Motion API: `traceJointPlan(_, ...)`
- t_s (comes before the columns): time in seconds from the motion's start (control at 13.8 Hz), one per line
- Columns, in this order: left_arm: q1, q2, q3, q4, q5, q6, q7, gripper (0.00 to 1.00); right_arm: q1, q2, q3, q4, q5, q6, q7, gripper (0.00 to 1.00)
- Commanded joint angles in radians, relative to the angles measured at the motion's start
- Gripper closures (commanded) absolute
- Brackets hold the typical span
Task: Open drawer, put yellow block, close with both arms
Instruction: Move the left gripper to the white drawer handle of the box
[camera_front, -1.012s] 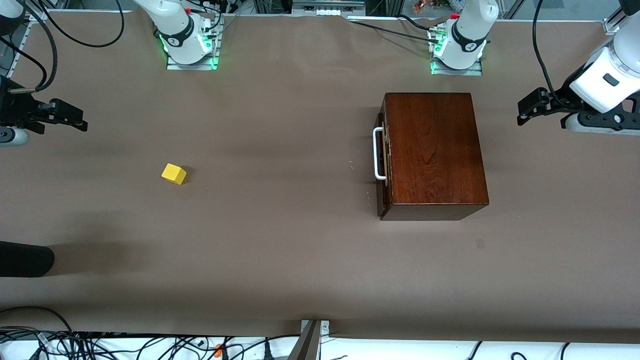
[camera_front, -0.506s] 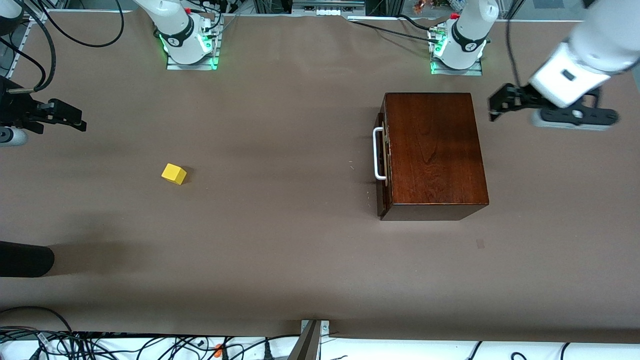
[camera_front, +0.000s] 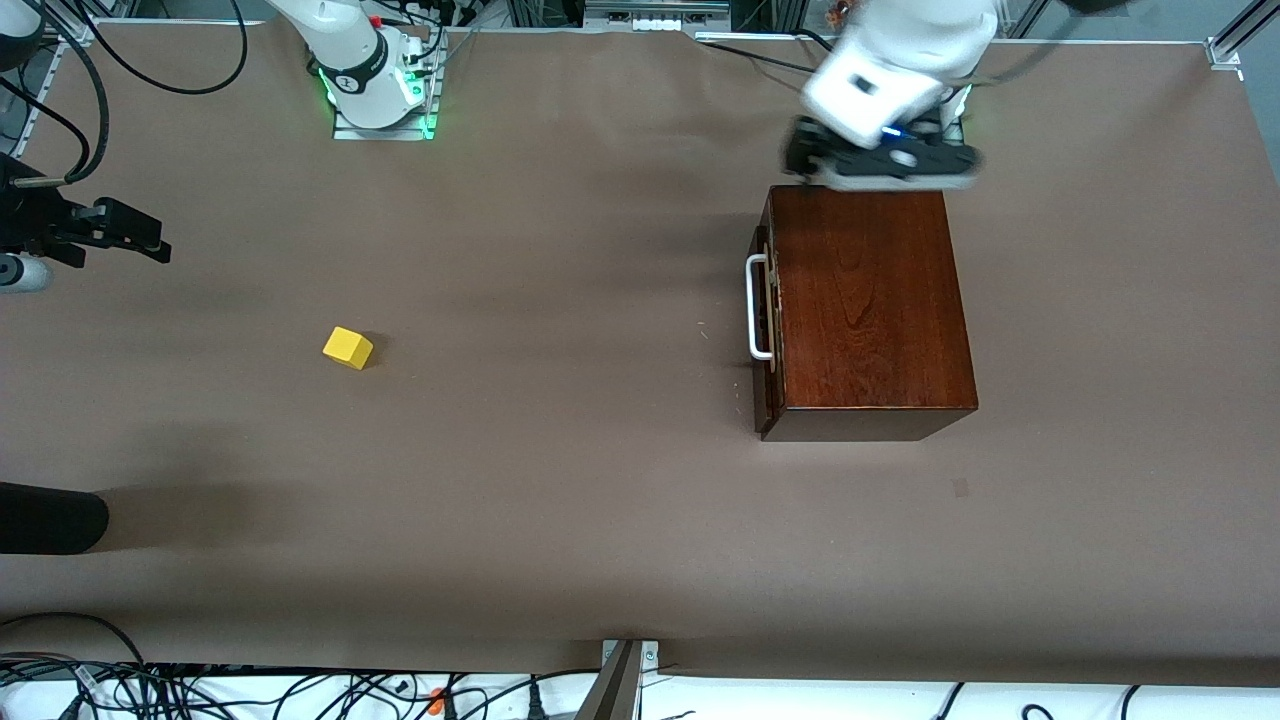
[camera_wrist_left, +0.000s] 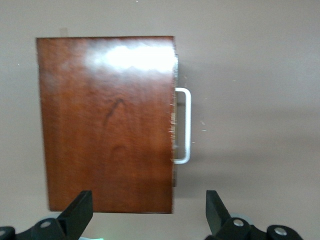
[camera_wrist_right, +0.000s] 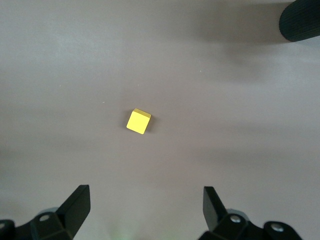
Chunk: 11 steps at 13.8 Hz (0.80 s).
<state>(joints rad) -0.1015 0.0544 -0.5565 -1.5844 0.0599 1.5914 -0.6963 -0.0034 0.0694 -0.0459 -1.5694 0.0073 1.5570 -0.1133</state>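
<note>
The drawer (camera_front: 766, 310) sits shut in the dark reddish-brown box (camera_front: 865, 300), its white loop handle (camera_front: 757, 306) facing the right arm's end of the table. In the left wrist view the box (camera_wrist_left: 107, 125) and handle (camera_wrist_left: 185, 125) lie below my left gripper (camera_wrist_left: 148, 200), which is open and empty. The left gripper (camera_front: 808, 165) hangs over the box's edge nearest the bases. The yellow block (camera_front: 348, 348) lies alone on the table toward the right arm's end. My right gripper (camera_front: 150, 238) waits, open and empty (camera_wrist_right: 145, 196), with the block (camera_wrist_right: 138, 121) below it.
A black rounded object (camera_front: 50, 520) pokes in at the right arm's end of the table, nearer the front camera than the block; it also shows in the right wrist view (camera_wrist_right: 300, 20). Cables (camera_front: 200, 690) run along the nearest table edge. Brown table (camera_front: 560, 450) spreads between block and box.
The left arm has swung in from the left arm's end of the table to over the box's edge by its base. The right gripper, block and drawer have stayed put.
</note>
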Motion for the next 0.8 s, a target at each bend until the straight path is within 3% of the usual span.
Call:
traceJointPlan(0.0, -0.088, 0.148, -0.089, 0.086, 0.125, -0.013, -0.191, 0.0, -0.013, 0.009, 0.011, 0.025, 0.002, -0.02, -0.002, 0.0)
traceJointPlan(0.29, -0.266, 0.347, -0.082, 0.155, 0.28, -0.007, -0.359, 0.0, -0.013, 0.01, 0.011, 0.025, 0.0, -0.02, -0.005, 0.0)
traceJointPlan(0.51, -0.282, 0.427, -0.079, 0.141, 0.374, 0.011, -0.362, 0.0, -0.013, 0.012, 0.009, 0.025, 0.0, -0.02, -0.005, 0.0)
traceJointPlan(0.72, -0.261, 0.462, -0.074, 0.118, 0.377, 0.035, -0.335, 0.0, -0.015, 0.012, 0.009, 0.025, 0.0, -0.021, -0.005, 0.0)
